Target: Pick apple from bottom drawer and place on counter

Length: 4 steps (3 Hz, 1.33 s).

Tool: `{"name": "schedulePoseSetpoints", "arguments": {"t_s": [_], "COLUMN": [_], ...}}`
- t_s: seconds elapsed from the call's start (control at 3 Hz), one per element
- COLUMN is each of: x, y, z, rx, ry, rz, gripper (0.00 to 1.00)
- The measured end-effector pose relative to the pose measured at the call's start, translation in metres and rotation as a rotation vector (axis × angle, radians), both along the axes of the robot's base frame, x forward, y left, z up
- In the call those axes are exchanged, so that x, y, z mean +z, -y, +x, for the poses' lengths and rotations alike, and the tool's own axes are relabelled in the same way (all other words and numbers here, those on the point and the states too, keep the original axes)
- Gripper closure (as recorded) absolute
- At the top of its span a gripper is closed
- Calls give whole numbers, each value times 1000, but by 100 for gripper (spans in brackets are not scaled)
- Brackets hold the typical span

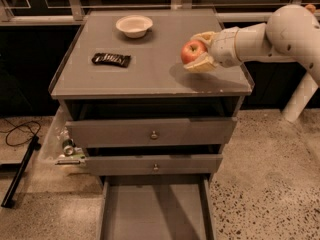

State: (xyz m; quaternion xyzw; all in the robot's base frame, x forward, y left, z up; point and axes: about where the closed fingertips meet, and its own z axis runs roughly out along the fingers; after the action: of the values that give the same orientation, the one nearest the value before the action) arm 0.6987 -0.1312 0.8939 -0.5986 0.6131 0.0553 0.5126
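The red apple (192, 51) is held in my gripper (199, 51), whose pale fingers (202, 64) close above and below it. The gripper reaches in from the right on a white arm and holds the apple just above the right part of the grey counter (150, 69), casting a shadow under it. The bottom drawer (155, 209) is pulled open at the foot of the cabinet, with a bare grey floor.
A white bowl (134, 25) stands at the back of the counter. A dark snack bar (111, 59) lies on its left part. Two knobbed drawer fronts (152, 133) are partly open. A cable and a black stand lie on the floor at left.
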Motion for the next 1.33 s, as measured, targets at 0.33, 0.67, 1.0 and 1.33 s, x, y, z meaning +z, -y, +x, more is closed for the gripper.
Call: {"name": "schedulePoseSetpoints", "arguments": {"t_s": [0.33, 0.67, 1.0, 1.33], "x": [-13, -21, -33, -33], "y": [-18, -37, -53, -53], "z": [21, 31, 32, 32], "rx": [-30, -31, -16, -16], "ry": [-46, -72, -104, -104], "rz": [30, 55, 67, 67], "gripper": [100, 100, 100, 81]}}
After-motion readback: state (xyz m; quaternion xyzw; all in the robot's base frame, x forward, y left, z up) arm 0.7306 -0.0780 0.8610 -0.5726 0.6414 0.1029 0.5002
